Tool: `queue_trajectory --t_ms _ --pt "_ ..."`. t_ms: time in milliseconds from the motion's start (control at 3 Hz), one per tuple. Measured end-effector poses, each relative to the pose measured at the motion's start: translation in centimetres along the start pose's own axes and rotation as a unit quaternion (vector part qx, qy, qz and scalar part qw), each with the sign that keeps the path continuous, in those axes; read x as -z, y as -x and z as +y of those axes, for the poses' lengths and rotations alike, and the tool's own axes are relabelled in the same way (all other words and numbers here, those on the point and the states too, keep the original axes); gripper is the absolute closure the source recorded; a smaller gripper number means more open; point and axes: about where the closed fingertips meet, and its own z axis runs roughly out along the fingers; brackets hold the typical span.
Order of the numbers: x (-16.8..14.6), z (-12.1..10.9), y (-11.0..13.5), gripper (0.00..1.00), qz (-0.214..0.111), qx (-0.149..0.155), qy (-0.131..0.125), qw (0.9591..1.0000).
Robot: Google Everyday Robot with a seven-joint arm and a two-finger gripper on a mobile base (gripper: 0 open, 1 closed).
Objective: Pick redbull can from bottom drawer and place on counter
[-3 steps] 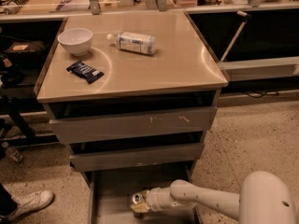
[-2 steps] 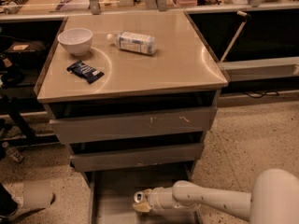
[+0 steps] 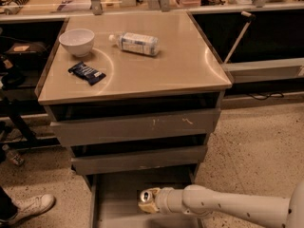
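Slightly toward 12 o'clock the redbull can [image 3: 145, 195] has been carried, apparently clamped in the end effector [image 3: 150, 202] inside the bottom drawer [image 3: 116, 194]. Extraction is judged underway; a lift clear onto the bench [image 3: 161, 70] is called for.

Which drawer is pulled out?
The lowest, wide shallow grey metal drawer; the two above are pushed in. The gripper is inside, at the small silver can.

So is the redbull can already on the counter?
No, the redbull can is down in the bottom drawer, at the tool, not on the counter.
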Motion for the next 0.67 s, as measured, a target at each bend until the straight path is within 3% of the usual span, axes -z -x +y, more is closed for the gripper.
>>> queue_trajectory --t_ms 333,667 --pt "3.05 0.17 3.41 1.0 0.0 0.022 -0.025 0.9995" --pt "3.62 -0.09 4.11 1.0 0.001 0.031 -0.03 0.9991"
